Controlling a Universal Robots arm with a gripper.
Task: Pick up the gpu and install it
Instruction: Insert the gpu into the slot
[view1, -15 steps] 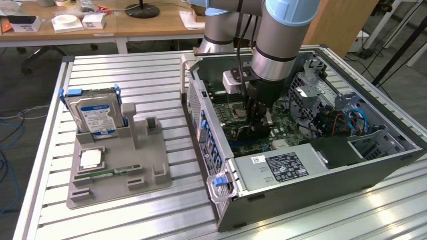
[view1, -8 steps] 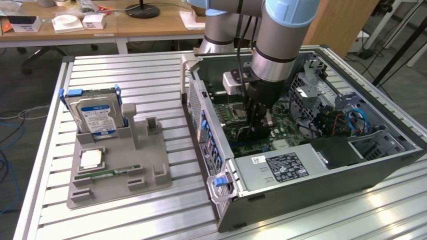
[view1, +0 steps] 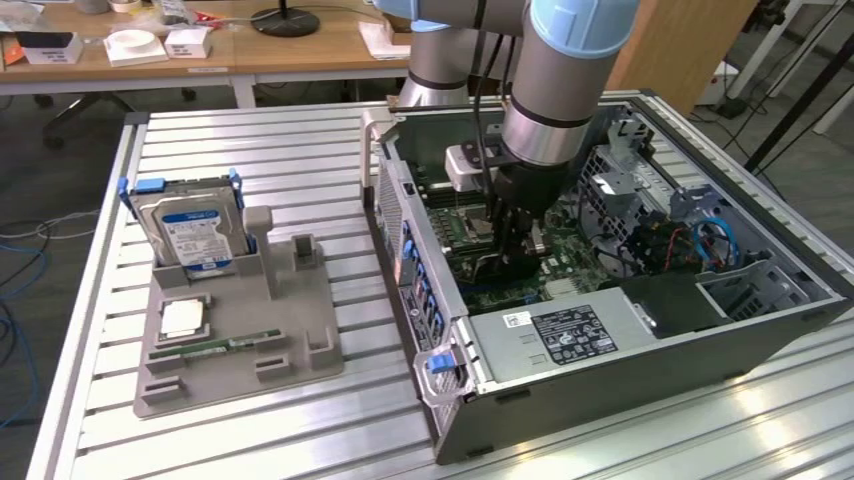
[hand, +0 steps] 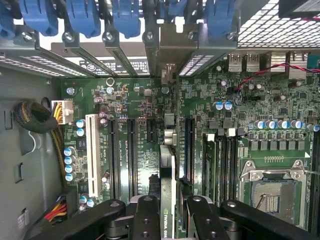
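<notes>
In the wrist view the gpu stands edge-on between my fingers, a thin card with a printed label on its near end. My gripper is shut on it. The card hangs over the green motherboard, in line with the gap between two long black slots and close to the board; I cannot tell whether it touches a slot. In the exterior view my gripper reaches straight down into the open computer case, low over the motherboard.
Blue slot latches line the case's rear wall. An empty CPU socket and a cable bundle flank the slots. Outside the case, a grey fixture holds a blue-labelled hard drive, a CPU and a RAM stick.
</notes>
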